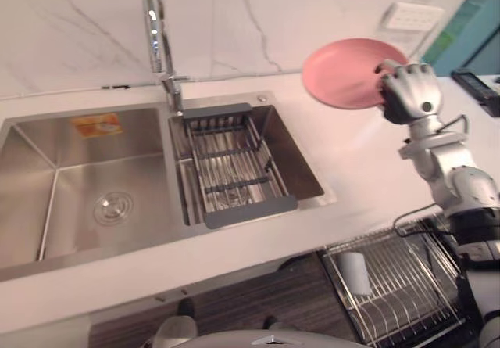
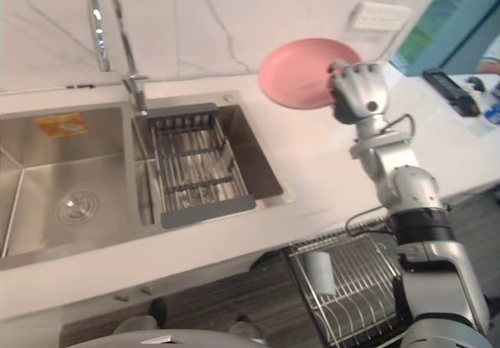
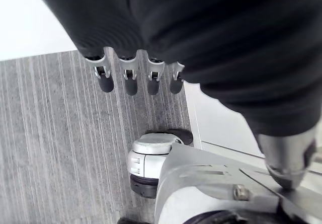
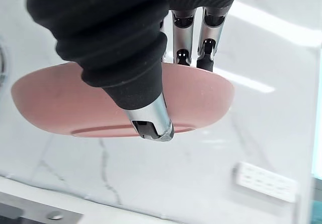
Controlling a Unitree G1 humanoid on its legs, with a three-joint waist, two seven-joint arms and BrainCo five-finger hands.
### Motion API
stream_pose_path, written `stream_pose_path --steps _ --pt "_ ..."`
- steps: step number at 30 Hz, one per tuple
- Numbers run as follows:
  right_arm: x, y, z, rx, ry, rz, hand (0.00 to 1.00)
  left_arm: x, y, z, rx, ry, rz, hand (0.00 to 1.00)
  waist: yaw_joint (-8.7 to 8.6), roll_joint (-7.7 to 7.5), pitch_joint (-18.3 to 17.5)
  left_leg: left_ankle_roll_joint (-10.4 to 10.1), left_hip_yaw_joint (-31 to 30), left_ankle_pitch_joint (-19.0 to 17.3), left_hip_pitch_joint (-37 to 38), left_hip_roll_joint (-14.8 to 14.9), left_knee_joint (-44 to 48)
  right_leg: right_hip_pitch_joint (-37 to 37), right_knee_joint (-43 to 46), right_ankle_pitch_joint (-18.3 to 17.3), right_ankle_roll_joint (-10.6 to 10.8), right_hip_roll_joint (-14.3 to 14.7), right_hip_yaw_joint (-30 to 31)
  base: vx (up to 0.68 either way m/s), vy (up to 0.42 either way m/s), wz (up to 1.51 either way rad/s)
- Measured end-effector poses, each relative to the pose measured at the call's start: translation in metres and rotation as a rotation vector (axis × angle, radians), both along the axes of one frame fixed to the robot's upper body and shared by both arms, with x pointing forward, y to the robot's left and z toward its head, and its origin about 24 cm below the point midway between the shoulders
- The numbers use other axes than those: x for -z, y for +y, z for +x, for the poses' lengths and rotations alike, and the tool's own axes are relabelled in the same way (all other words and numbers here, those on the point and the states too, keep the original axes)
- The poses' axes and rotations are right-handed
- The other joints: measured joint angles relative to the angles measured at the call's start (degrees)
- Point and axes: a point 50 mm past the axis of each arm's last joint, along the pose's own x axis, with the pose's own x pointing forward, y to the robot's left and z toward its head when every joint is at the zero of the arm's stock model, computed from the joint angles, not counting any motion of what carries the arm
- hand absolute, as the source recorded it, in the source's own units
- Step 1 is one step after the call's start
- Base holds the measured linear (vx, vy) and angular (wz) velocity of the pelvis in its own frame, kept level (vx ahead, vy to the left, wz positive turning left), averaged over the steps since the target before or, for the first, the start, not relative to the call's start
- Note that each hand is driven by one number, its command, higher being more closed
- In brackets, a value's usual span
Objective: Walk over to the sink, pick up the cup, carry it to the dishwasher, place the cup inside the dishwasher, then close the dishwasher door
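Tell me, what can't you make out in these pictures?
Fingertips of the right hand: hidden behind the pink plate in the right wrist view.
Wire rack with a white cup in it: cut off by the bottom edge of both eye views.
Dark device on the counter: too small to identify in either eye view.

Right robot hand (image 1: pixel 408 90): silver knuckles, dark ribbed wrist, chunky silver-grey arm (image 1: pixel 455 168) behind. Left robot hand (image 3: pixel 201 38): black ribbed cover, silver dark-tipped fingers (image 3: pixel 131 83).
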Motion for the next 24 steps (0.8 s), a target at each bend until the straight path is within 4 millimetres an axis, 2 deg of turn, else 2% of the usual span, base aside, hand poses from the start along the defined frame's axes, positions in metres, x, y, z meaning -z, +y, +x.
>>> stream_pose_path --steps 3,4,8,11,15,18,22,24 --pt "0.002 -0.021 -0.013 0.067 -0.003 0.043 1.00 -0.001 0.006 -0.006 0.013 0.032 0.018 0.00 -1.10 -1.32 -1.00 -0.25 2.91 -0.58 0.08 0.14 0.01 -2.48 0.99 -0.34 0.50 0.00 3.06 -0.04 0.048 -0.49" --pt "0.003 -0.023 -0.015 0.073 -0.005 0.048 1.00 -0.001 0.007 -0.006 0.012 0.034 0.020 0.00 -1.16 -1.44 -1.05 -0.23 3.44 -0.64 0.11 0.18 0.02 -2.96 1.16 -0.38 0.54 0.00 3.58 -0.05 0.060 -0.63" --pt "0.010 -0.024 -0.029 0.059 0.009 0.059 1.00 -0.004 0.018 -0.013 0.010 0.069 0.047 0.00 -2.11 -3.98 -2.20 -0.26 8.88 -1.38 0.57 0.62 0.04 -6.87 2.31 0.13 -0.07 -0.57 5.11 -0.04 0.047 -0.71" --pt "0.010 -0.018 -0.033 0.028 0.022 0.073 1.00 -0.005 0.023 -0.017 -0.006 0.097 0.056 0.00 -2.37 -5.14 -3.17 -0.80 13.22 -2.16 1.29 1.32 0.05 -9.05 2.17 1.80 -2.55 -0.65 4.72 -0.02 0.023 -0.83" --pt "0.007 -0.020 -0.033 0.037 0.013 0.095 1.00 -0.005 0.023 -0.022 -0.055 0.111 0.049 0.00 -2.70 -5.35 -3.27 -1.51 17.79 -3.28 2.48 2.23 0.28 -10.95 1.63 3.53 -8.71 -0.10 3.24 0.01 0.005 -0.73" --pt "0.009 -0.031 -0.039 0.085 0.010 0.123 1.00 -0.004 0.020 -0.027 -0.128 0.119 0.040 0.00 -3.18 -5.80 -3.60 -1.85 20.44 -4.17 2.94 2.37 0.40 -12.31 1.47 4.54 -10.33 0.03 3.30 0.05 0.002 -0.56" --pt "0.015 -0.045 -0.048 0.154 0.016 0.164 1.00 -0.003 0.015 -0.036 -0.259 0.117 0.018 0.00 -3.96 -6.21 -3.99 -2.29 21.16 -5.14 3.12 2.50 0.65 -12.60 1.73 4.83 -10.55 0.19 3.15 0.07 -0.016 -0.15" --pt "0.020 -0.048 -0.050 0.165 0.028 0.172 1.00 -0.003 0.013 -0.039 -0.318 0.110 0.003 0.00 -3.79 -6.33 -4.03 -2.63 21.08 -8.09 1.51 3.75 5.60 -12.50 2.16 4.87 -10.49 0.25 2.72 0.06 -0.016 -0.01"
